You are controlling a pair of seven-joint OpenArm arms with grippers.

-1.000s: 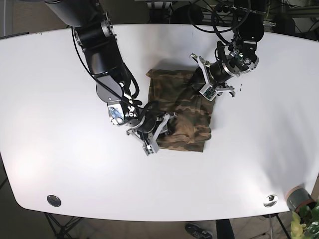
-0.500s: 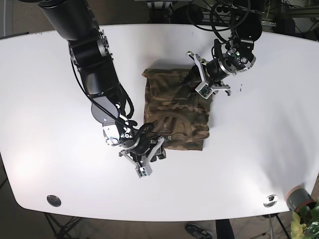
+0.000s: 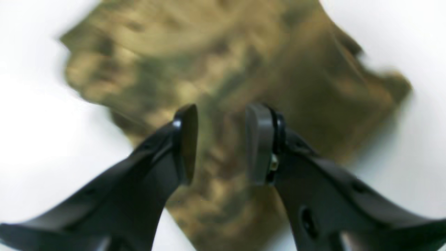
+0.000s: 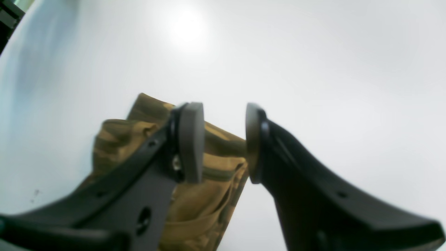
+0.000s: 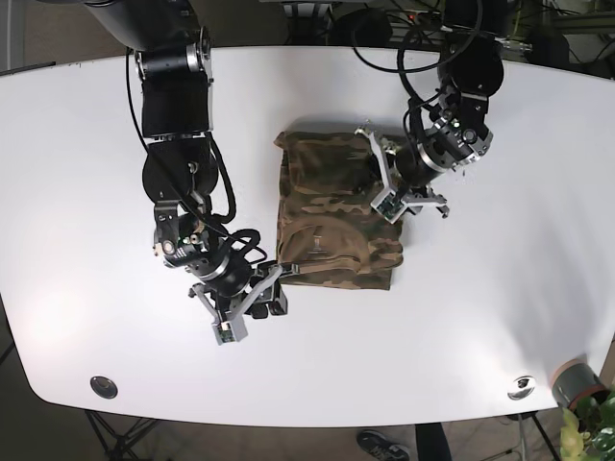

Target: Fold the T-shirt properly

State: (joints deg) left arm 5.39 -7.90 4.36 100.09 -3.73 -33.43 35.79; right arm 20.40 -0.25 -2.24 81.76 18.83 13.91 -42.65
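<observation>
Hovering both arms at camouflage T-shirt, folded into rectangle at centre of white counter. Left jaws apart, empty, over shirt's edge, likely ready to tidy fold. Right jaws apart, empty, beside opposite corner. No containers on counter.

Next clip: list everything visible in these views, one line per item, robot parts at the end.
T-shirt: one, camouflage green-brown, folded into a rough rectangle, mid-table.
Table: one, white, fills the base view.
Round fittings: two, metallic, near the table's front corners.
Pot with plant: one, grey pot, green leaves, off the table at the base view's lower right.
Shoe: one, dark, on the floor under the front edge.
Cables: several, black, behind the table.
Left gripper: one, black, open, over the shirt's edge.
Right gripper: one, black, open, beside the shirt's corner.
</observation>
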